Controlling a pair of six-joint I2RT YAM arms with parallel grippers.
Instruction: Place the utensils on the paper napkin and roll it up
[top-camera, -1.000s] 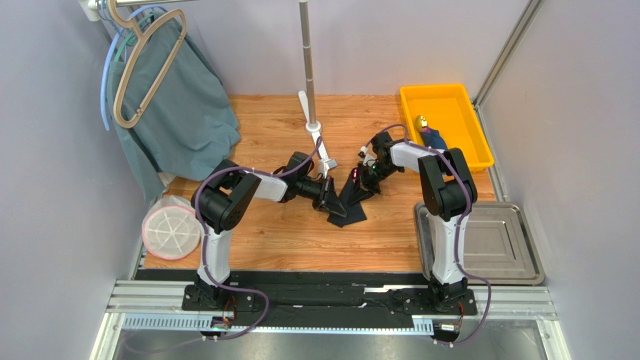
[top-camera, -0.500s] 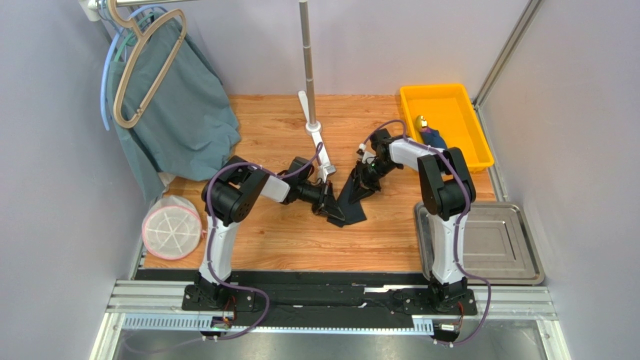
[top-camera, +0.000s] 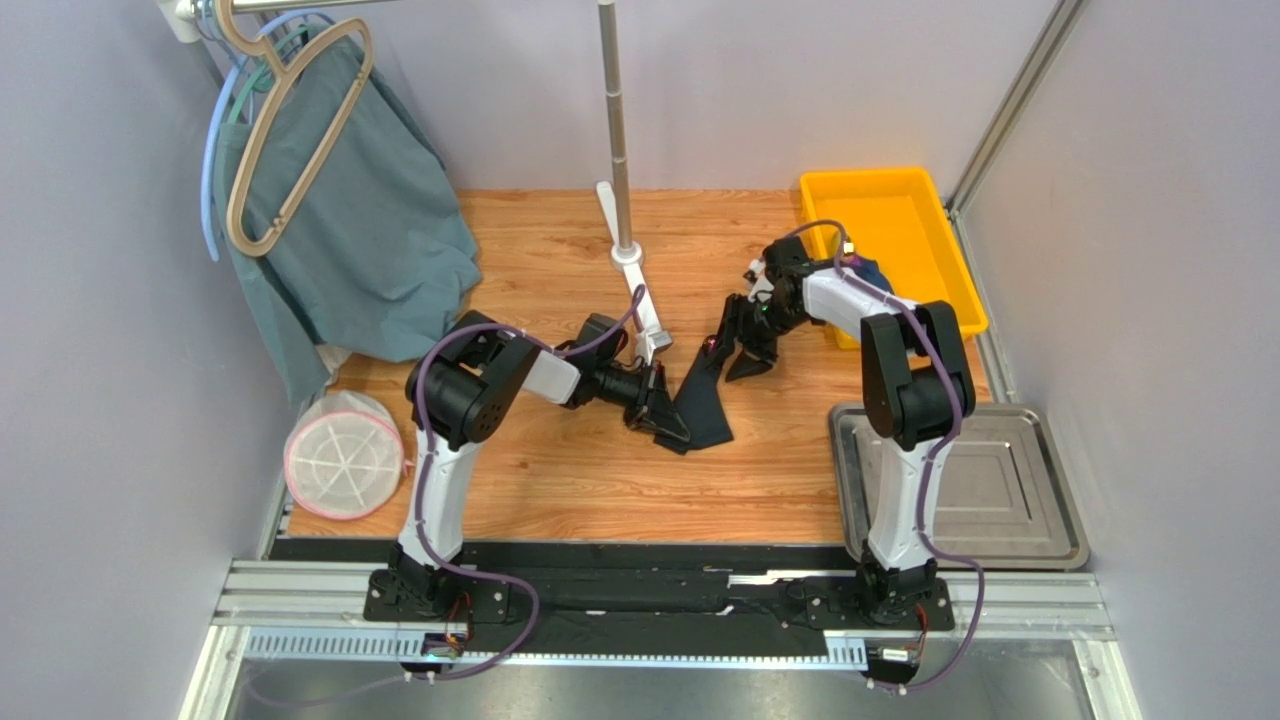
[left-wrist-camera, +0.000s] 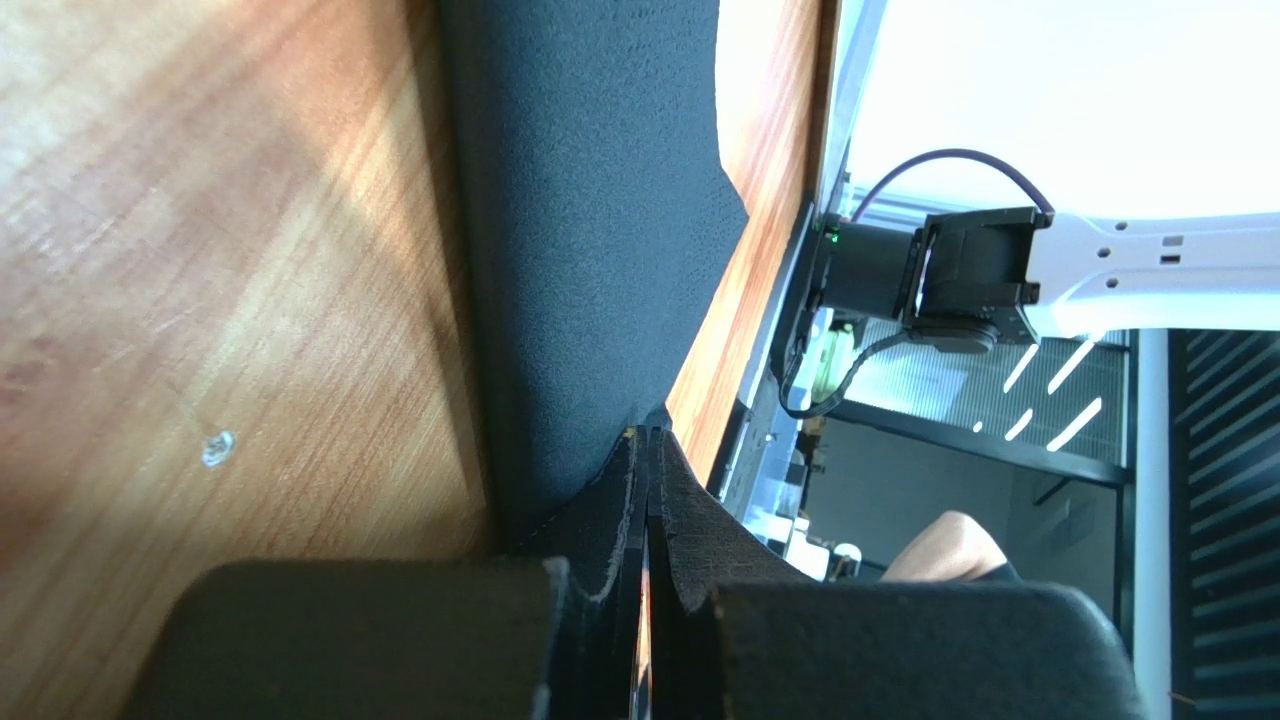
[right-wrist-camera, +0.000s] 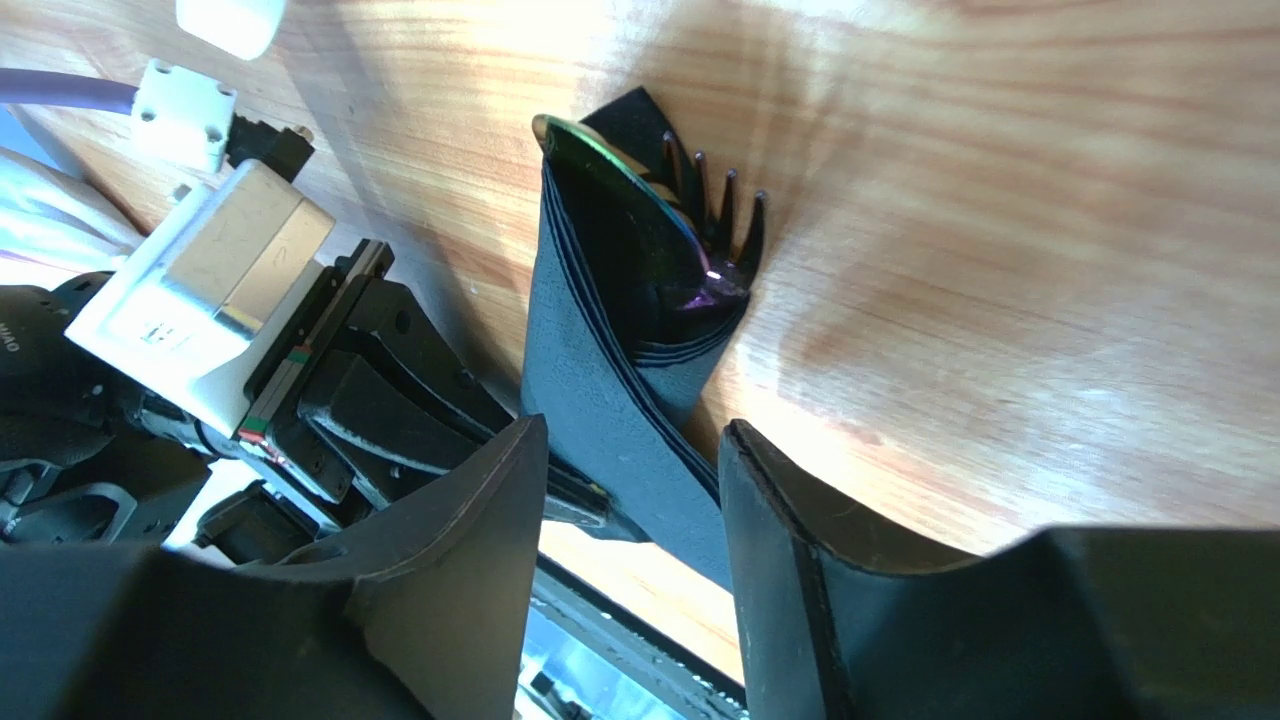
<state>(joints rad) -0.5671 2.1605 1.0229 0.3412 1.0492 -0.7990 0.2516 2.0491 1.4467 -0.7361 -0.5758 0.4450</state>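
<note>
The black paper napkin (top-camera: 703, 393) lies folded into a long narrow bundle on the wooden table. In the right wrist view (right-wrist-camera: 601, 330), dark fork tines (right-wrist-camera: 718, 203) and an iridescent spoon bowl (right-wrist-camera: 594, 158) poke out of its far end. My left gripper (top-camera: 658, 408) is shut at the napkin's near left edge; its closed fingertips (left-wrist-camera: 649, 443) meet the sheet (left-wrist-camera: 586, 225). My right gripper (top-camera: 739, 342) is open and empty just above the bundle's far end, the fingers (right-wrist-camera: 496, 495) straddling it without touching.
A yellow bin (top-camera: 902, 188) at the back right holds a dark blue bundle with a gold tip (top-camera: 860, 273). A steel tray (top-camera: 992, 488) sits at the front right. A pole stand (top-camera: 628, 255) rises behind the napkin. A teal cloth (top-camera: 361, 210) hangs back left, above a white round basket (top-camera: 346, 453).
My left gripper brought the lifted napkin flap down. My right gripper has let go of the bundle and drawn back toward the far right.
</note>
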